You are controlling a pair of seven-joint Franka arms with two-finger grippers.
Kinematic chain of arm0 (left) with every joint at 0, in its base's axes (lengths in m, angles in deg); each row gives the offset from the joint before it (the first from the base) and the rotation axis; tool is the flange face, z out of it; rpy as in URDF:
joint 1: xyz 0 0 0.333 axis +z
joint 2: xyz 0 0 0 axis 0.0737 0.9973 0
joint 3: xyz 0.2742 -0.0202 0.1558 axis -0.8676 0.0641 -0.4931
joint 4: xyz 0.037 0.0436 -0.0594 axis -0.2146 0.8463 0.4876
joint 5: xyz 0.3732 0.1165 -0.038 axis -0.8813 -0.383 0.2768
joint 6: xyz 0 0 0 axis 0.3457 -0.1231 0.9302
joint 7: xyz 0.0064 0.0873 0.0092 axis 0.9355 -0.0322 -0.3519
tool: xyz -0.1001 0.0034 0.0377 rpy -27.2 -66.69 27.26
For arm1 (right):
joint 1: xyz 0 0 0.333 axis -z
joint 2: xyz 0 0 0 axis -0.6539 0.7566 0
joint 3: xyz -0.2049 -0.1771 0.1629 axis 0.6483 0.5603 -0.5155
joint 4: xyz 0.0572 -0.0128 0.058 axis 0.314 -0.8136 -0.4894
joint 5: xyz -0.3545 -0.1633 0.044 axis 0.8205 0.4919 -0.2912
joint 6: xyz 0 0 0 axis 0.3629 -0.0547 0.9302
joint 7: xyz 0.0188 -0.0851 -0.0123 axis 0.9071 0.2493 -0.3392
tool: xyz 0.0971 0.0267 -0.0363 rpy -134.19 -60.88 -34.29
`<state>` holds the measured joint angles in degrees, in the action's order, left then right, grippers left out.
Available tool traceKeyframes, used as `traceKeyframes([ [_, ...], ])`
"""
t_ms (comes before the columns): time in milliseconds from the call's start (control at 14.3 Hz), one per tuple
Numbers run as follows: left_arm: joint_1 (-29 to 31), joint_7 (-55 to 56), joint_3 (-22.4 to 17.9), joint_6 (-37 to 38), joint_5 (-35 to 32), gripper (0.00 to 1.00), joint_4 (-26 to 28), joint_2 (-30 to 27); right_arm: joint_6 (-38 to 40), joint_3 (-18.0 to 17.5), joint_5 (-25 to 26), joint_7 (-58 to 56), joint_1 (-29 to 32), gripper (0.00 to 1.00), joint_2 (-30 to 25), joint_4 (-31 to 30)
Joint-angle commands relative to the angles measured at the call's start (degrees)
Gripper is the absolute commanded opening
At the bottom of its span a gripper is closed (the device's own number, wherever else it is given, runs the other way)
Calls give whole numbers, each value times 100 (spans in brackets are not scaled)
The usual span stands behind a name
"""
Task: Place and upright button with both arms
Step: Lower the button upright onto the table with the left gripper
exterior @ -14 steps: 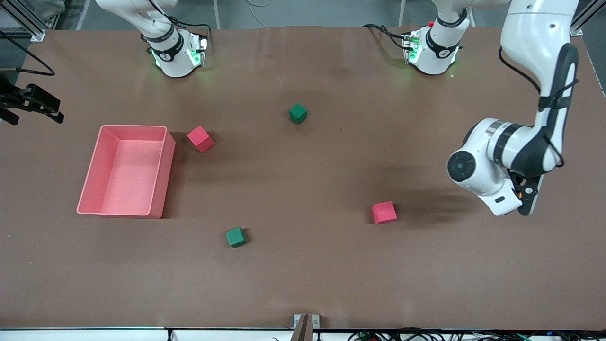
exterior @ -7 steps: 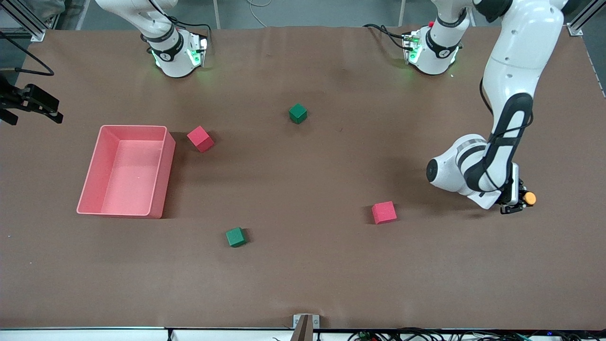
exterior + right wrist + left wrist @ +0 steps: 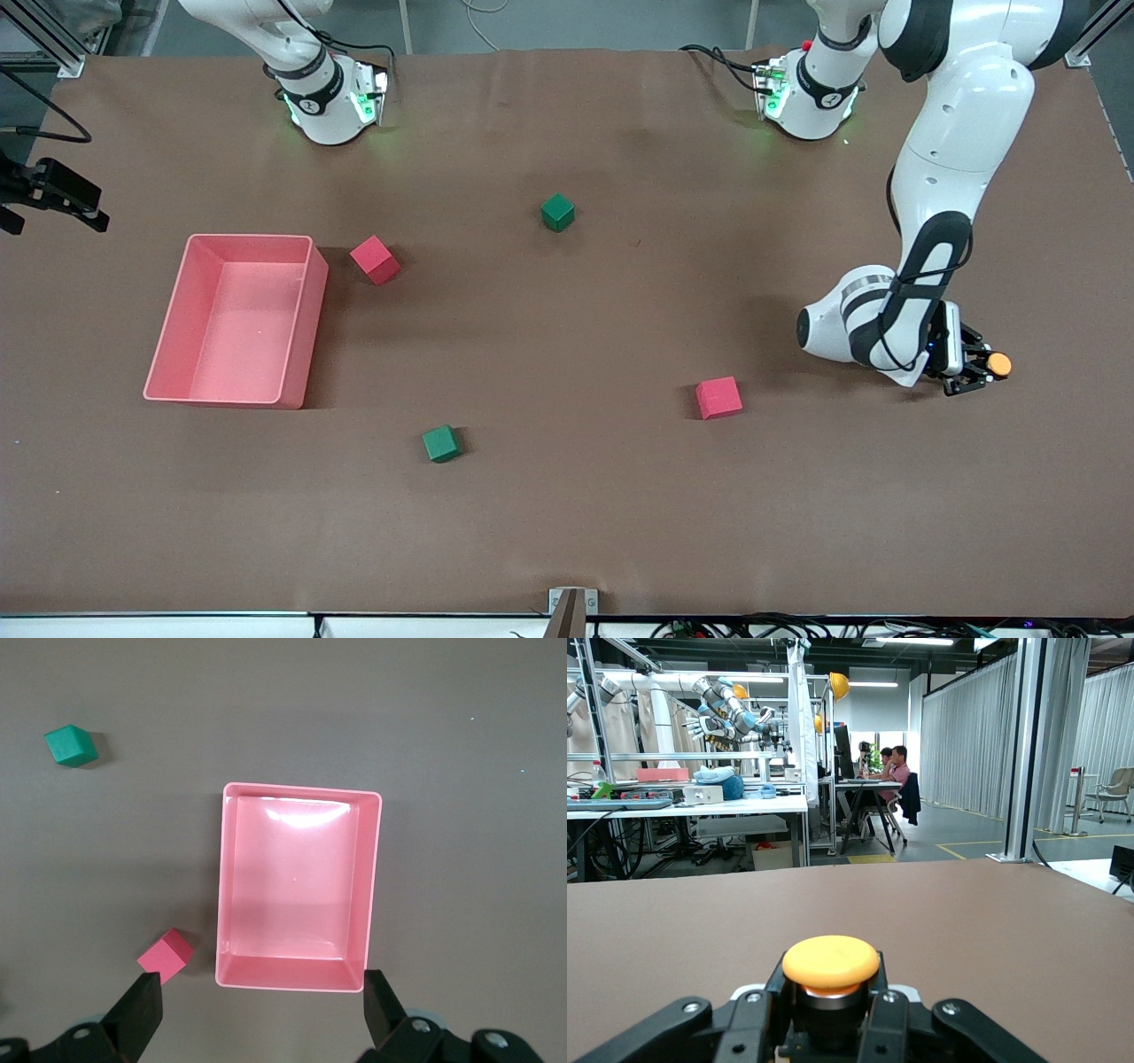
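My left gripper (image 3: 977, 369) is low over the table near the left arm's end, fingers level. It is shut on the button (image 3: 999, 363), whose round orange cap faces up. In the left wrist view the fingers (image 3: 757, 1014) clamp the dark body of the button (image 3: 831, 960) from both sides, with the left gripper (image 3: 829, 1008) pointing along the brown table. My right gripper (image 3: 263, 994) is open and empty, high above the pink bin (image 3: 372, 886).
The pink bin (image 3: 306, 310) stands toward the right arm's end, with a red cube (image 3: 374, 259) beside it. A second red cube (image 3: 718, 397) lies near the left arm's wrist. Green cubes lie mid-table (image 3: 557, 212) and nearer the camera (image 3: 440, 443).
The left arm has swung and turned its wrist up. Its gripper now lies level and low, shifted a little toward the left arm's end, and the button's orange cap has come into view.
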<state>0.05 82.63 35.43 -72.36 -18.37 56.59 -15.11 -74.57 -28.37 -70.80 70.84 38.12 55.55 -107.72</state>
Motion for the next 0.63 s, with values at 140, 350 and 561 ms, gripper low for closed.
traceKeyframes([
  [140, -58, 353, -3, 173, -103, 0, -101, 282, -126, -74, -97, -81, 122, 100, -63, -68],
  [350, -66, 388, -3, 182, -94, 1, -145, 369, -126, -74, -97, -90, 105, 100, -45, -68],
  [561, -66, 415, -3, 182, -103, 39, -180, 396, -126, -74, -97, -90, 96, 100, -45, -68],
])
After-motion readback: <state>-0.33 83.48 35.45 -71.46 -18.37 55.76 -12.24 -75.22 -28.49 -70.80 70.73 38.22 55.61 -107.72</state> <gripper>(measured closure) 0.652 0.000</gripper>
